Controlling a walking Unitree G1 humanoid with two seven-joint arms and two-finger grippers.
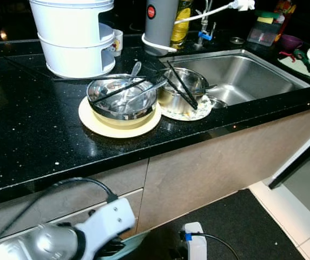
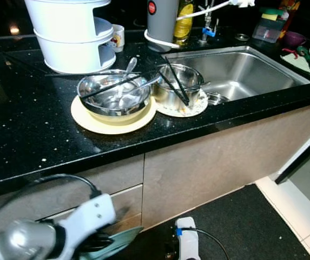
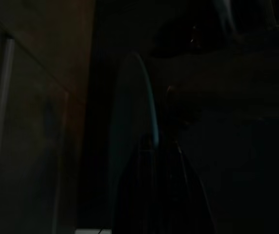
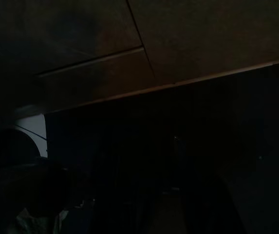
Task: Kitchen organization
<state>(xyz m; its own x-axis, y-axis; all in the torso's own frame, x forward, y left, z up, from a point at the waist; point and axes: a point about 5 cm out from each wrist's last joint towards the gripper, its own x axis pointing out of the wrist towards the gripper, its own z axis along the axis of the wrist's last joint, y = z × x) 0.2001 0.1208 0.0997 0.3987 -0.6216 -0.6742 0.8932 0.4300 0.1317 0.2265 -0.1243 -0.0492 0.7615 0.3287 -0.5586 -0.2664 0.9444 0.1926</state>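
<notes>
Hanging low by the cabinet, my left gripper holds a teal plate; my right gripper's state I cannot tell. Dirty steel bowls sit on the black counter beside the sink.

On the black speckled surface, a steel bowl sits on a round cream plate, left of the steel sink; a white tiered steamer stands behind.

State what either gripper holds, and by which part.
The left gripper, low by the cabinet, appears to hold a thin teal plate by its rim; the exact grip cannot be told.
</notes>
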